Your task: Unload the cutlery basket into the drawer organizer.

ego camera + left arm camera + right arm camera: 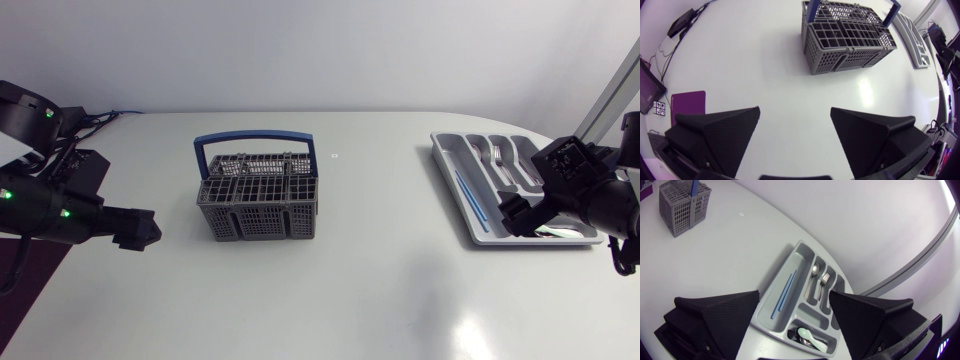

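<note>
Basket lies long axis left-right, left gripper and right gripper spread

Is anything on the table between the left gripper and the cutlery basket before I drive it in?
Nothing visible. In the left wrist view, only bare white table lies between the open left gripper and the cutlery basket ahead of it. The head view shows the same clear stretch.
</note>
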### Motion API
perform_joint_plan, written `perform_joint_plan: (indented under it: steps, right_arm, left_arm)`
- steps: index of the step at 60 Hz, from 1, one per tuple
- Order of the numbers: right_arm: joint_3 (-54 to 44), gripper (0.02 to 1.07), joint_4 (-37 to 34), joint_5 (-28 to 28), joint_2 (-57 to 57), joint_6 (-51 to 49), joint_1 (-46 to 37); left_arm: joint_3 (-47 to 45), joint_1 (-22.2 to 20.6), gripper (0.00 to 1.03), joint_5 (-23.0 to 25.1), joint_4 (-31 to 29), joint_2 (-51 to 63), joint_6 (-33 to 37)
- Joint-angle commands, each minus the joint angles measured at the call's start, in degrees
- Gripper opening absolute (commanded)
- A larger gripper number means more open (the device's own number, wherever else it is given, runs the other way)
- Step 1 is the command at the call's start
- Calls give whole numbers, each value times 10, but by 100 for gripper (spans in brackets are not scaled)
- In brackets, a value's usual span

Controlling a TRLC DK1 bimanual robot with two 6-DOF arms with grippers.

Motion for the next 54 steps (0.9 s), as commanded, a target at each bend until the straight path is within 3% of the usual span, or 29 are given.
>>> perform_joint_plan:
  steps: [1, 23, 54]
  right_arm:
    - [-19, 102, 5, 11, -22, 52, 18]
    - [-87, 102, 41, 69, -121, 95, 100]
    - [-157, 102, 58, 120, -287, 146, 143]
  left_arm:
    - [-25, 8, 99, -3, 9, -17, 22]
    - [-110, 29, 99, -7, 89, -73, 54]
    - [-212, 48, 99, -26, 204, -152, 76]
